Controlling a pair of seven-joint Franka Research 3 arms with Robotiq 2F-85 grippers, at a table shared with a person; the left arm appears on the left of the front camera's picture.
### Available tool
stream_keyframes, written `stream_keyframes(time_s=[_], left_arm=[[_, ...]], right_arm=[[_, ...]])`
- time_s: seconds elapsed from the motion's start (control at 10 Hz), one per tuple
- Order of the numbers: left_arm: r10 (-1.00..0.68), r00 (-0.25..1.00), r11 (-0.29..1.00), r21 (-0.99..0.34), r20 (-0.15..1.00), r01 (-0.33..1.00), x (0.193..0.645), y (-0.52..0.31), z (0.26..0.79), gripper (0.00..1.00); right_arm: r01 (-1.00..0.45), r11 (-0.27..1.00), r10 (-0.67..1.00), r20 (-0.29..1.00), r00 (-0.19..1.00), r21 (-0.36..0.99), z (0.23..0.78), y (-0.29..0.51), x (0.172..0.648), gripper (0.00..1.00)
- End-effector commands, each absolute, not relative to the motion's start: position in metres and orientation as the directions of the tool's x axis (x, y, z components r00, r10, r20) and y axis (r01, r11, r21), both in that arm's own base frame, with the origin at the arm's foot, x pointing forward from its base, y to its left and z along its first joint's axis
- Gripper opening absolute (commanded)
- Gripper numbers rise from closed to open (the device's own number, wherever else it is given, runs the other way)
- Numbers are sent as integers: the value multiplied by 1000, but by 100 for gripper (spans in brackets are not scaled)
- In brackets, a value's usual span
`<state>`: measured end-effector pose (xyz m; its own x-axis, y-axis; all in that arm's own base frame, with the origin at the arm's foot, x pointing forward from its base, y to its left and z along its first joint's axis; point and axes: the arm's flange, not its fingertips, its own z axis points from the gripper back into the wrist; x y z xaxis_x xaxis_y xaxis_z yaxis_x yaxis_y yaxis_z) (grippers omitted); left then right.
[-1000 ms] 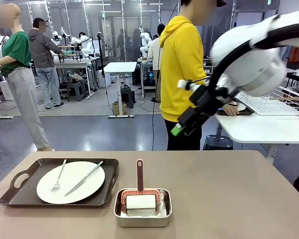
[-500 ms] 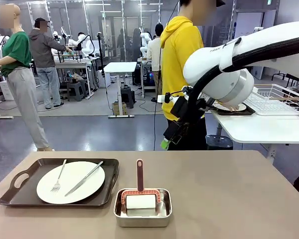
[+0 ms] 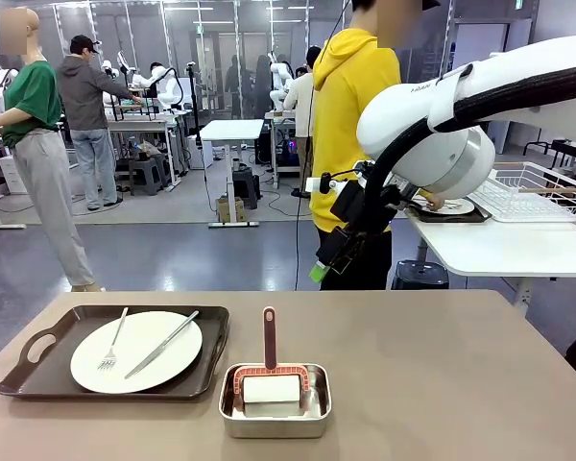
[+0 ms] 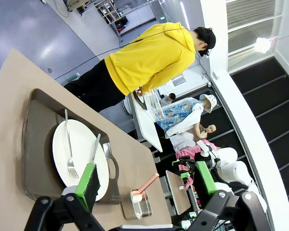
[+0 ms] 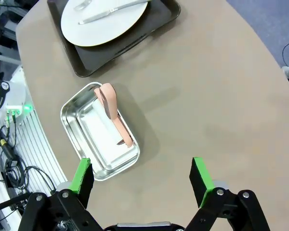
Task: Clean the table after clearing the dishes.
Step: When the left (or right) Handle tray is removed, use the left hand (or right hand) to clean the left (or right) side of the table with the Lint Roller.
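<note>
Over the last second the right arm has swung in from the right and dropped a little. This has carried the right gripper [image 3: 319,270] leftward, and it now hangs in the air above the table's far edge. Nothing on the table [image 3: 442,384] has shifted.

At the left end a dark tray [image 3: 48,373] lies with its long axis running left to right, one handle toward the left edge. The white plate [image 3: 163,373] sits in it. The fork [image 3: 113,343] and knife [image 3: 163,343] both slant from near-left to far-right, with the fork tines toward the robot. The left gripper [image 4: 147,178] looks across this tray, jaws wide apart and empty.

Just right of the tray stands a steel pan [image 3: 274,415] holding a roller [image 3: 269,338] whose pink handle points at the far side.

The right arm bends down from the upper right, its gripper aimed down and leftward, jaws fully spread with nothing between them. Behind it a person [image 3: 350,115] in yellow rests a hand [image 3: 432,202] on a second tray [image 3: 466,215] on the white table [image 3: 499,250].
</note>
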<state>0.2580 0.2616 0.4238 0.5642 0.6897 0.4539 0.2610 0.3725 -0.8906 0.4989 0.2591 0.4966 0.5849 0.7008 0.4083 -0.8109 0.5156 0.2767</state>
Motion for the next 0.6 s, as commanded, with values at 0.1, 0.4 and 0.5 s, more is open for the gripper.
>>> stream_keyframes(time_s=[0.1,0.4,0.5], left_arm=[[693,554,368,-887,462,279,256,262,427,100],[693,554,368,-887,462,279,256,262,427,100],[693,554,368,-887,462,279,256,262,427,100]], right_arm=[[-945,276,879,353,322,174,501,302,513,100],[-985,77,963,246,113,153,495,355,522,100],[-984,44,972,221,82,171,487,371,524,100]])
